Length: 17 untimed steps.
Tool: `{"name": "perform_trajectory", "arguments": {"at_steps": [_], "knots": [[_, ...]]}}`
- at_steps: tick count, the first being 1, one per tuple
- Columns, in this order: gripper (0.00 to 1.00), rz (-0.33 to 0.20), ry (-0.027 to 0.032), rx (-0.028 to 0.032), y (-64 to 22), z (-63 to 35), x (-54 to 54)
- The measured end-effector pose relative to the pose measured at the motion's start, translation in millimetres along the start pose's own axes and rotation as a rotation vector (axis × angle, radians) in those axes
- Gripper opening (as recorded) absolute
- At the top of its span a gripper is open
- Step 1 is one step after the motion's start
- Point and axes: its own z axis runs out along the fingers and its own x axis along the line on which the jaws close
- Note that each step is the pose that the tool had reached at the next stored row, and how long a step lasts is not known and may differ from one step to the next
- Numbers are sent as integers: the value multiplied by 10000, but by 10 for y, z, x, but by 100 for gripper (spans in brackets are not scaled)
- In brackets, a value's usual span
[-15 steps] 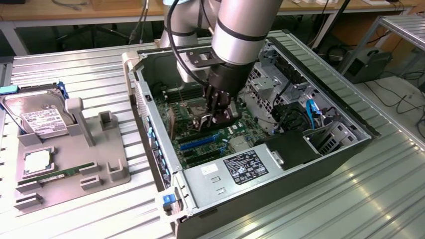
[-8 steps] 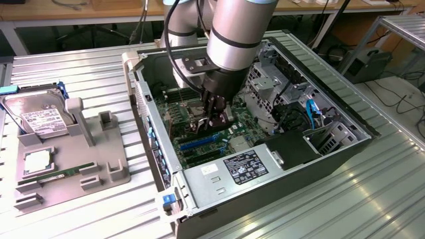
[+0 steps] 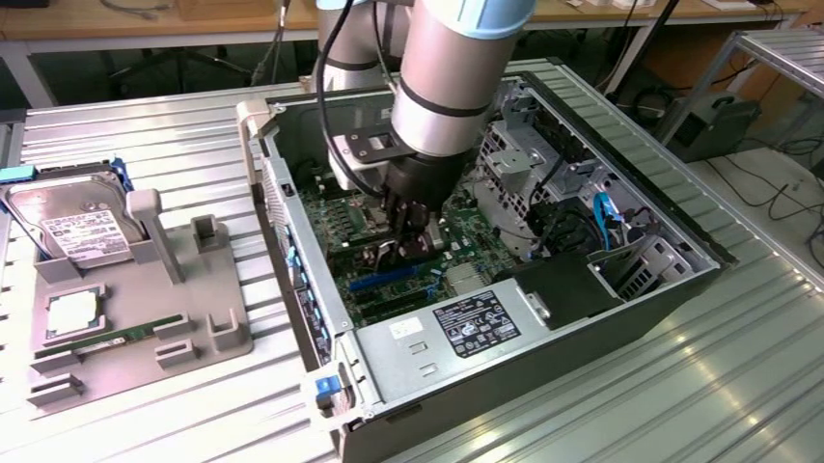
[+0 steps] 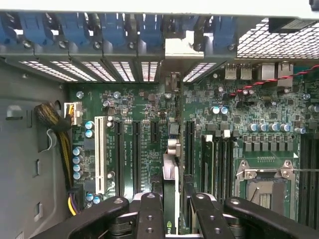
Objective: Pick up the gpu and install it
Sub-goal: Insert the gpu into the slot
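Observation:
The gpu [image 4: 170, 177] appears edge-on in the wrist view as a slim dark card standing upright between my two black fingers [image 4: 149, 209]. It runs over the green motherboard [image 4: 134, 104] towards the rear slot openings, where its silvery bracket [image 4: 175, 49] sits. My gripper [image 4: 174, 201] is shut on the card from both sides. In the exterior view, the gripper [image 3: 409, 231] reaches down inside the open computer case [image 3: 644, 207], low over the motherboard [image 3: 386, 285], and the dark gpu [image 3: 407, 251] hangs beneath it. Whether the card's edge is seated in a slot cannot be told.
A grey holder tray [image 3: 193, 318] lies on the exterior view's left with a hard drive [image 3: 80, 227], a processor [image 3: 75, 313] and a green memory stick [image 3: 116, 340]. Inside the case are the power supply [image 3: 477, 323], drive cage [image 3: 515, 164], white slot [image 4: 99, 154], processor socket [image 4: 264, 179] and blue clips [image 4: 114, 30].

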Motion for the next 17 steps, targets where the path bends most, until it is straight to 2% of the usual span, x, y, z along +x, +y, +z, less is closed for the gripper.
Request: {"name": "perform_trajectory", "arguments": {"at_steps": [1,3,6,7,17], "knots": [[26,-1,13,1,7,14,-9],[26,-7,96,-2,17,66,-14],[26,-8,98,0,19,71,-14],[26,-9,99,33,20,81,-13],[26,-10,112,35,38,89,-13]]}}
